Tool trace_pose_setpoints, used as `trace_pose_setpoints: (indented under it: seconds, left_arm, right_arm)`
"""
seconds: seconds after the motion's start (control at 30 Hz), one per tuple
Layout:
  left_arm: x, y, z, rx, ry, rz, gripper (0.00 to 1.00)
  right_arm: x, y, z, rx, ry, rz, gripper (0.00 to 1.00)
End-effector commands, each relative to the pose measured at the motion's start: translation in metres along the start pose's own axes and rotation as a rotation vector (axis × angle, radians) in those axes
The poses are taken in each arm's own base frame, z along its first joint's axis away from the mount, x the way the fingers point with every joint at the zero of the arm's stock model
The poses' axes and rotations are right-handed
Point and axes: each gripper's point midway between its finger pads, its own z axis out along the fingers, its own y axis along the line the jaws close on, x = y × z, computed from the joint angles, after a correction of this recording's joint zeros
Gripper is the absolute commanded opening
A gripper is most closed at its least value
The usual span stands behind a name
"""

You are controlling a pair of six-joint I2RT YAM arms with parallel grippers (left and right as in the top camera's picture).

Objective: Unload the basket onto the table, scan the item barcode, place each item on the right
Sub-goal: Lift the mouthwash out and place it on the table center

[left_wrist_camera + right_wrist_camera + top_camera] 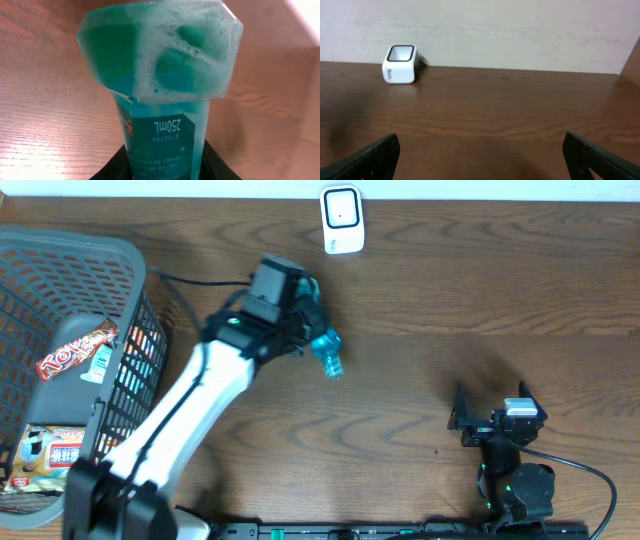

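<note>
The item is a teal bottle (329,354) of blue-green liquid, with "250ML" printed on its label and foam inside. My left gripper (306,332) is shut on its body and holds it above the table, left of centre. In the left wrist view the bottle (160,65) fills the frame, with black fingers (112,169) on both sides of its label. No barcode shows. The white scanner (341,218) stands at the table's far edge, a short way beyond the bottle, and shows in the right wrist view as the scanner (400,64). My right gripper (490,406) rests open and empty at the near right.
A grey plastic basket (90,245) stands at the left edge, holding a red candy bar (78,352) and a snack packet (50,455). A black cable runs from the right arm's base along the near edge. Bare wood lies before the right gripper (480,155).
</note>
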Motion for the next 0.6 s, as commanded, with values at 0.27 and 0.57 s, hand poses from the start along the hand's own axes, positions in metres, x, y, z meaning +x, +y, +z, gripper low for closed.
trace_pose_setpoints:
  seconds: [0.27, 0.57]
  left_arm:
    - [0.018, 0.033, 0.060, -0.194, 0.035, 0.117, 0.15]
    - [0.040, 0.062, 0.098, -0.295, 0.113, 0.123, 0.27]
  right_arm:
    - [0.001, 0.000, 0.000, 0.002, 0.003, -0.006, 0.99]
    - [0.001, 0.000, 0.000, 0.002, 0.003, -0.006, 0.99]
